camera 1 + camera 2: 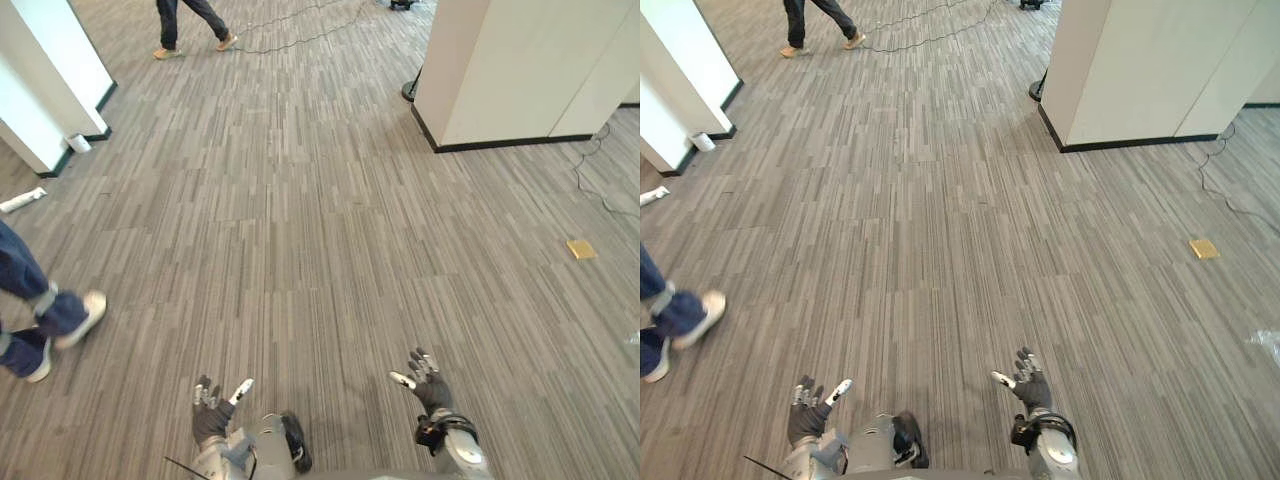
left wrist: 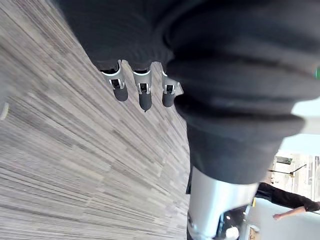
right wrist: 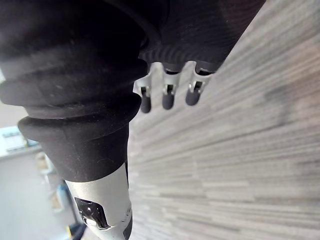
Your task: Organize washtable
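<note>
Left hand (image 1: 211, 411) and right hand (image 1: 429, 386) are hovering over the striped grey floor (image 1: 300, 230), fingers spread, holding nothing; a person's legs (image 1: 38, 312) are showing at left.

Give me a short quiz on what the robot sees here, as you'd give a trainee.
1. True or false: the left hand holds a cloth.
2. What colour is the small square thing on the floor to the robot's right? A yellow, B red, C blue.
3. How many people's legs show?
Key: 1 false; it and the right hand are open and empty. 2 A. 3 two: one person far ahead, another person at left.
</note>
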